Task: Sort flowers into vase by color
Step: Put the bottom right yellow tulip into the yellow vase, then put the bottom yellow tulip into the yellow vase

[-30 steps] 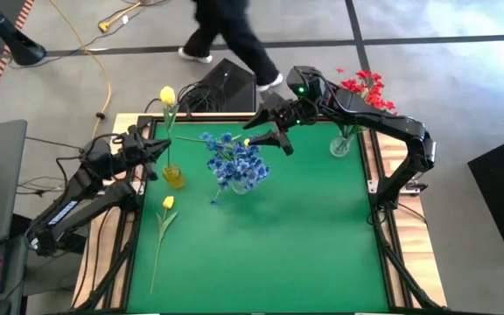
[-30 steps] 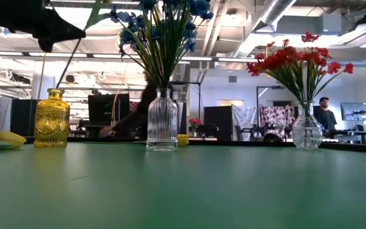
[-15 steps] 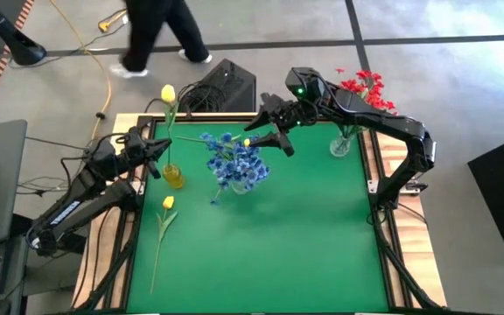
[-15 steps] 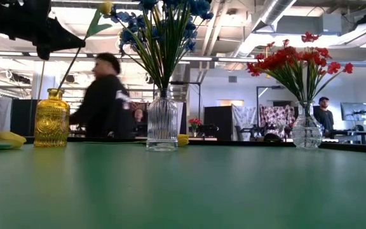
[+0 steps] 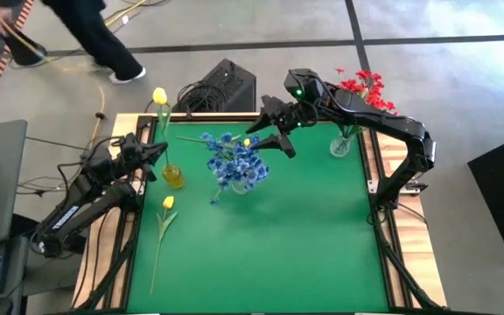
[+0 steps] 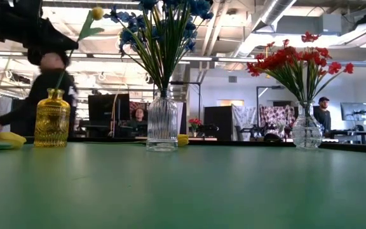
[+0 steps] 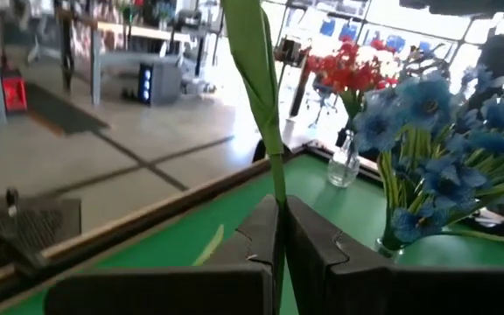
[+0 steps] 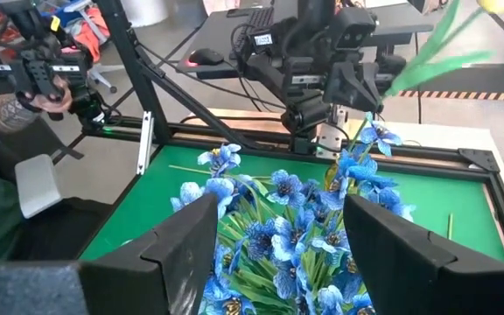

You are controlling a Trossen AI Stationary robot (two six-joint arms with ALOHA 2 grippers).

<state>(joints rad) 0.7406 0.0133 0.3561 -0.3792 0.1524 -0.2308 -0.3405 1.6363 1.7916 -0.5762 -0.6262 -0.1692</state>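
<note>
A yellow flower (image 5: 159, 94) stands slanted with its stem's lower end in the neck of the yellow vase (image 5: 173, 176), and my left gripper (image 5: 151, 153) is shut on the stem above the vase. A second yellow flower (image 5: 166, 203) lies flat on the green mat near the left edge. Blue flowers (image 5: 236, 160) stand in a ribbed clear vase (image 6: 162, 121). Red flowers (image 5: 366, 87) stand in a clear vase (image 5: 341, 145) at the far right. My right gripper (image 5: 266, 129) hangs open above and behind the blue flowers, touching nothing. My left gripper pinches the yellow flower's thin green stem (image 7: 276, 185) between its two fingers, below the long leaf (image 7: 252, 52). The fingers come level from the table's left side and lie across the stem. The stem rises slanted, its bud (image 6: 97, 11) up and its lower end in the yellow vase's mouth (image 6: 54, 93).
A small yellow thing (image 6: 182, 139) lies on the mat behind the blue vase. A black box (image 5: 226, 85) and cables sit beyond the far edge. A person (image 5: 86, 35) walks on the floor behind the table. The mat's near right part is bare.
My left gripper has sunk a little with the yellow flower still in its hold. The bud has come down and swung toward the table's left, while the stem's foot stays in the yellow vase. A person has walked leftward behind the table.
</note>
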